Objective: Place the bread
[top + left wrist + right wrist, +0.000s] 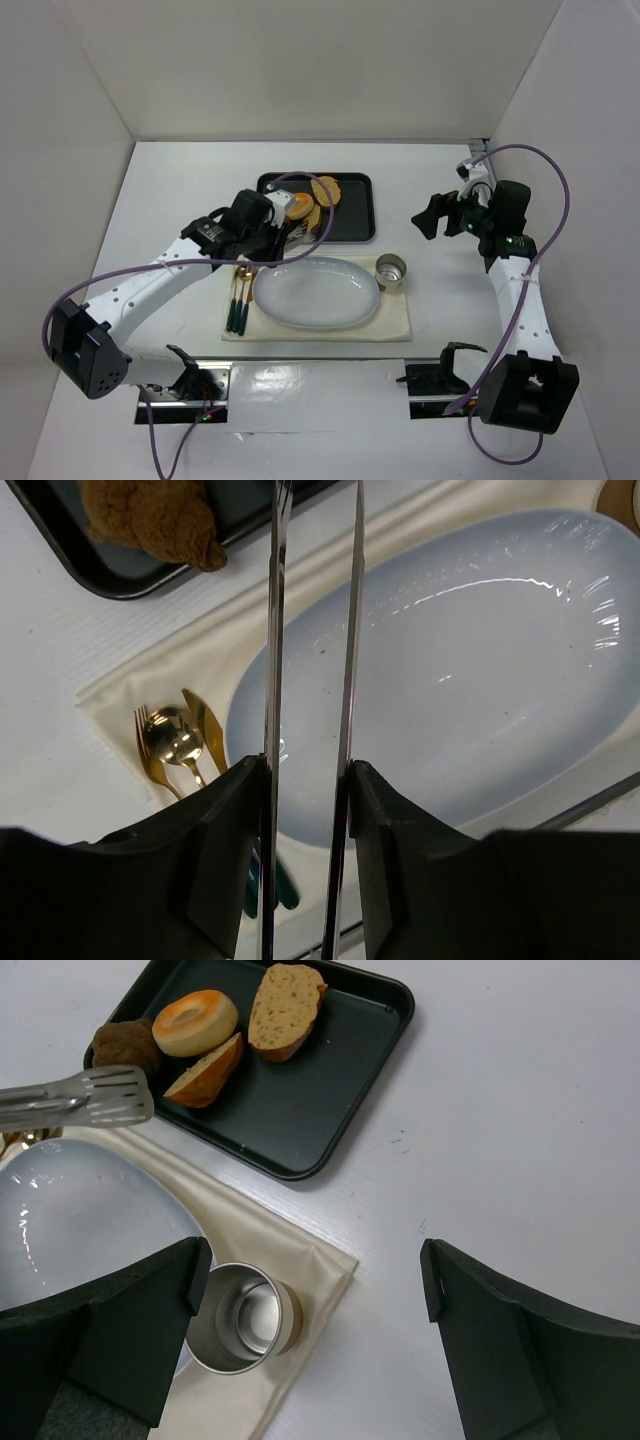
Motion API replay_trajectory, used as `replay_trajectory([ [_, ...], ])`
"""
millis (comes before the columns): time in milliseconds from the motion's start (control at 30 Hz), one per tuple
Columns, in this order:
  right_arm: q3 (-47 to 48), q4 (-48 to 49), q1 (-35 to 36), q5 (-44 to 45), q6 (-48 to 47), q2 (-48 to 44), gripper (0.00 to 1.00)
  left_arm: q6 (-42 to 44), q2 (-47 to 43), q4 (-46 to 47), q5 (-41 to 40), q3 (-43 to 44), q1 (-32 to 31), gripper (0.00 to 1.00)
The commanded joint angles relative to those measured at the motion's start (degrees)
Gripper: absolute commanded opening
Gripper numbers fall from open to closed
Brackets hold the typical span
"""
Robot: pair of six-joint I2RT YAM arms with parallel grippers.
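The bread [205,1072], a small narrow slice with a golden-brown crust, lies on the black tray [300,1110] between an orange ring bun [195,1022] and a larger pale slice [283,998]. My left gripper [307,770] is shut on metal tongs [275,630], whose two blades stand slightly apart. It hovers over the far-left rim of the pale blue oval plate [450,680]. The tongs' slotted tip [100,1100] is empty, over the tray's near edge. My right gripper [315,1270] is open and empty, right of the tray, above the table.
A dark brown lump [125,1045] sits at the tray's left corner. A steel cup [245,1318] stands on the cream cloth [300,1260] right of the plate. Gold cutlery [175,740] lies on the cloth left of the plate. White walls enclose the table.
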Motion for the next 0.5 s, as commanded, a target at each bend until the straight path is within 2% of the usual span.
replay_trajectory([
  [0,1.20,-0.37,0.33,-0.75,-0.64,0.51,0.99,0.88,-0.14,3.14,-2.81,3.32,-0.48,0.52],
  [467,1.20,-0.37,0.33,-0.75,-1.16,1.04,0.99,3.17,7.41,3.05,-7.73,8.33,-3.20,0.52],
])
